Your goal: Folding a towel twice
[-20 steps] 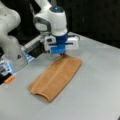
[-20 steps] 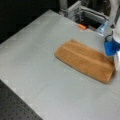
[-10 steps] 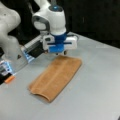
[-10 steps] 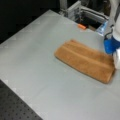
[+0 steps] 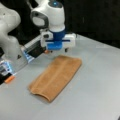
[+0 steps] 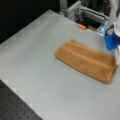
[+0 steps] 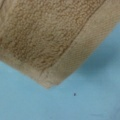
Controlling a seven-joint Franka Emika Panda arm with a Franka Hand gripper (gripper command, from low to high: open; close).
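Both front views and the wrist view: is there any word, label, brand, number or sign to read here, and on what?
None can be read.
The towel shows no tag or print in any view.
The gripper above its far end shows plain white and blue, no lettering.
The lit blue patches on the arm's base are too blurred to read.

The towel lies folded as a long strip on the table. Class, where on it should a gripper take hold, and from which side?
Probably the towel is best taken at a corner of the short end below the gripper, coming straight down: it lies flat, and the wrist view shows that corner's layered edge exposed.
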